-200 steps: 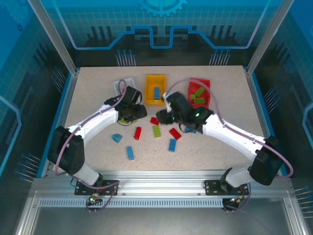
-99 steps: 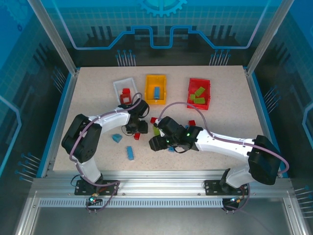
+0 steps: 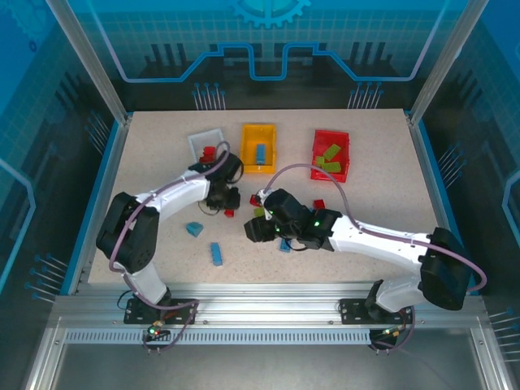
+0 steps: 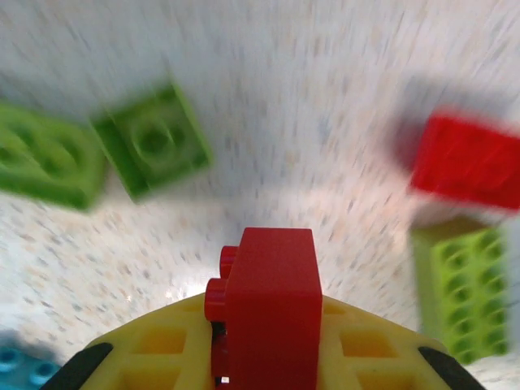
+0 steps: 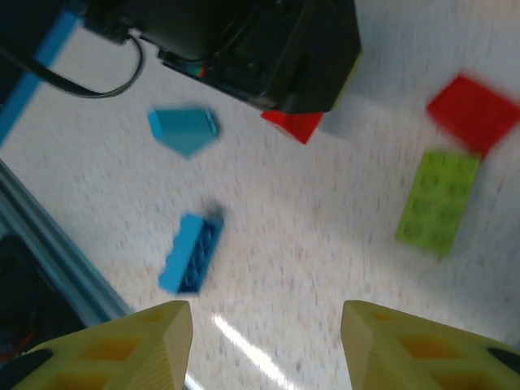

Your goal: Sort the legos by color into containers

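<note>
Red lego (image 4: 272, 301) clamped in left gripper (image 4: 266, 345), studs facing left.
Long axis points straight out from the gripper; right gripper (image 5: 266, 333) jaws apart, gripping nothing.

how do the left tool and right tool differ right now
The left tool is shut on a red brick; the right tool stands open with nothing between its fingers. The left tool is farther back toward the white bin; the right tool is nearer the table's front edge. Both have yellow fingers.
</note>
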You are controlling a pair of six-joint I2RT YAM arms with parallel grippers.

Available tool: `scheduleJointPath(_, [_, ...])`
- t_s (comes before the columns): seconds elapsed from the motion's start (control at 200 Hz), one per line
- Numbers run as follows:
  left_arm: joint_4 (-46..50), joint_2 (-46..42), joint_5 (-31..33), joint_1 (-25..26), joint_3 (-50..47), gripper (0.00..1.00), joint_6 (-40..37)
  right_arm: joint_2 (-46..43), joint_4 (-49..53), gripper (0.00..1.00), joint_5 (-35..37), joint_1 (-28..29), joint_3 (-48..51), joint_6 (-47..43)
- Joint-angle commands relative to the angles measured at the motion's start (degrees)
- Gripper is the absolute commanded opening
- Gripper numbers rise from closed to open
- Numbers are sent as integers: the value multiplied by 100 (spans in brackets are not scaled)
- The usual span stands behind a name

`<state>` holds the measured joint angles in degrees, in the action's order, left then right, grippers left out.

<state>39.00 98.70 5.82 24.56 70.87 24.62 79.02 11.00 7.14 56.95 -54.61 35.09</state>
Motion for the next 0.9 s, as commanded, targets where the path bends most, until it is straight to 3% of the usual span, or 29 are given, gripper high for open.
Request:
scheduleJointPath(0.0, [317, 227, 121, -441, 1009, 18, -264, 39, -1035, 52, 604, -122, -271, -475])
scheduleJointPath(0.205, [330, 1281, -170, -1181, 2542, 18, -318, 977, -1815, 52, 672, -501, -1143, -973])
scheduleJointPath(0.38, [430, 2212, -1019, -1711, 3622, 19, -209, 1780, -1769, 52, 650, -679, -2031, -1050])
scheduleJointPath(0.545, [389, 2789, -1532, -1948, 4133, 21, -146, 2293, -1631, 52, 544, -733, -2513, -922])
scheduleJointPath(0.665, [518, 3079, -1537, -1955, 4337, 24, -192, 2463, -1527, 52, 496, -733, -2588, -826])
scheduleJointPath(0.895, [532, 2839, -1313, -1966, 4096, 49, -129, 2333, -1483, 54, 543, -748, -2363, -736])
